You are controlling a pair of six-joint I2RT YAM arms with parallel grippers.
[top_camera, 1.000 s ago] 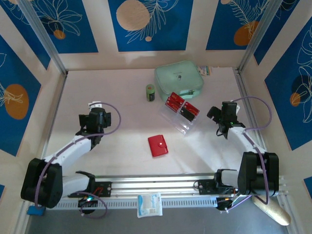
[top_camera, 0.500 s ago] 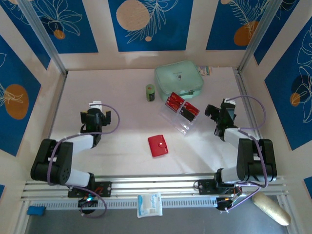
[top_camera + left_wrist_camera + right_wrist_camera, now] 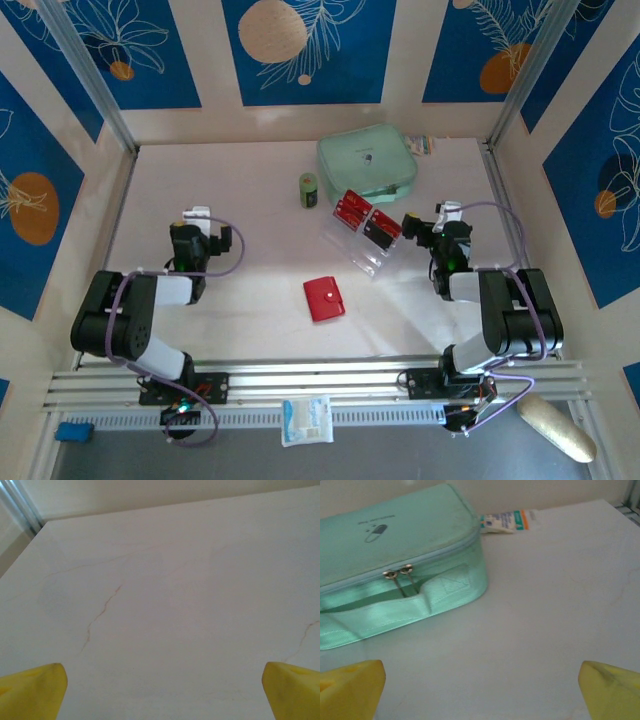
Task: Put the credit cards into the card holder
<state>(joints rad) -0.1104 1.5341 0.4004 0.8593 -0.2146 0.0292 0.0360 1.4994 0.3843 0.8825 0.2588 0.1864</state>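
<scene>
1. Credit cards [image 3: 364,218], red and black, were seen lying in a clear plastic tray [image 3: 365,258], beyond the card holder [image 3: 323,298] and to its right, near it but apart.
2. The card holder, a small red square wallet with a silver snap, was seen lying on the table [image 3: 250,190], apparently closed, roughly midway between the two arms.
3. The left gripper [image 3: 195,225] was held well to the left of the card holder, its yellow fingertips [image 3: 35,690] spread wide over bare table, with nothing between them.
4. The right gripper [image 3: 412,226] was held to the right of the card holder and beyond it, just beside the tray. Its jaws were likewise wide and empty, and a mint-green zip pouch [image 3: 395,555] was faced.
5. The cards were judged light, thin, stiff and slippery, and hard to pinch while flat. A hold on a raised edge at the tray wall was judged best.
6. The card holder was judged soft and light, likely to slide when pushed. It would need to be pinned by one gripper while cards were fed in by the other.
</scene>
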